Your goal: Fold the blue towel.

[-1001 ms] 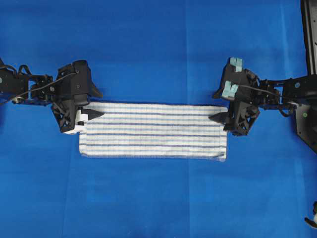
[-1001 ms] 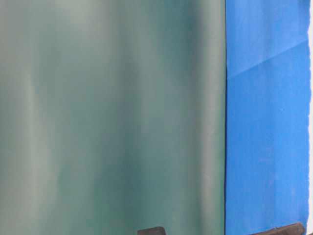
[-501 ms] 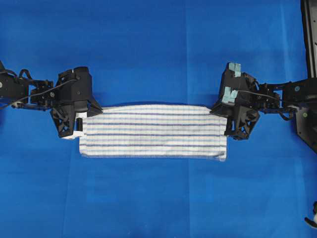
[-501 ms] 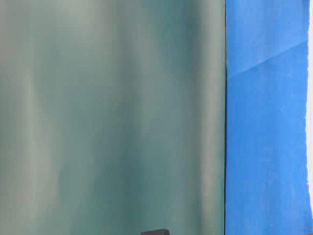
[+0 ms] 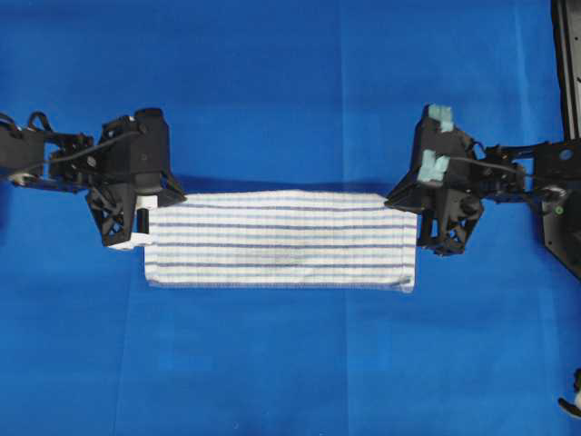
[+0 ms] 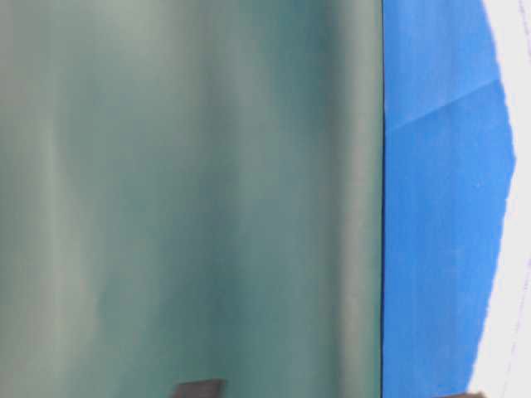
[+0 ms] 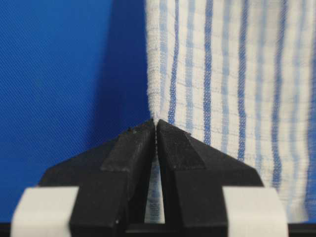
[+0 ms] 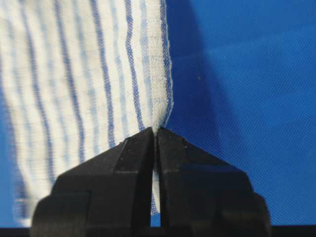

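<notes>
— Where's the towel (image 5: 280,240)?
— Spread flat on the blue-covered bench (image 5: 290,91), a long strip between the two arms.
— And the fingers?
— The left fingers (image 7: 129,148) are pinched shut on the towel's far left corner; the right fingers (image 8: 136,148) are clamped on its far right corner.

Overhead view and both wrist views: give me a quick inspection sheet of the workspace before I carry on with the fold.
Surface: blue table covering, smooth.
Job's things: white towel with blue stripes, a long strip lying flat, far edge slightly raised.
Clutter: nothing seen.
Grippers: left gripper shut on the towel's far left corner; right gripper shut on its far right corner.
Cables: black wires looped on both arms, clear of the towel.
Surroundings: black frame at right edge; table-level view mostly blocked by a blurred green surface.
</notes>
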Available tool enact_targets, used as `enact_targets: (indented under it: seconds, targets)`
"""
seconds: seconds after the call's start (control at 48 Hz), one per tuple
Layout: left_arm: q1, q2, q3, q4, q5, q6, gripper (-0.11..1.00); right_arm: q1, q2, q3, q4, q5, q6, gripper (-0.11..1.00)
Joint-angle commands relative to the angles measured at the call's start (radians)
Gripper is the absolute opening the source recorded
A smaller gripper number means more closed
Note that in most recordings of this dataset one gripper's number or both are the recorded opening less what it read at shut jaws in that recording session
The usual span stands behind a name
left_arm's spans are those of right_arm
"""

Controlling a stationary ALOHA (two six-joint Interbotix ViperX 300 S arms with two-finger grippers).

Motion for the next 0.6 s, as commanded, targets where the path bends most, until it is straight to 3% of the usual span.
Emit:
enact_targets:
  seconds: [0.0,0.167,0.334,0.584]
  targets:
    - [-0.005,-0.066,-0.026,-0.002,0.026,-0.003,0.03,0.002,-0.074,-0.026,-0.003,0.046,-0.002,0.02]
    - [-0.021,-0.086,-0.026,-0.005,0.026,-0.037,0.03,0.002,-0.112,-0.028,-0.005,0.067,-0.002,0.02]
    - [-0.074,-0.072,-0.048,-0.005,0.014,-0.161,0.03,-0.044,-0.103,-0.049,-0.021,0.071,-0.002,0.02]
    - [-0.173,-0.028,-0.1,-0.005,-0.107,-0.365,0.03,-0.242,-0.069,-0.14,-0.15,0.095,-0.002,0.02]
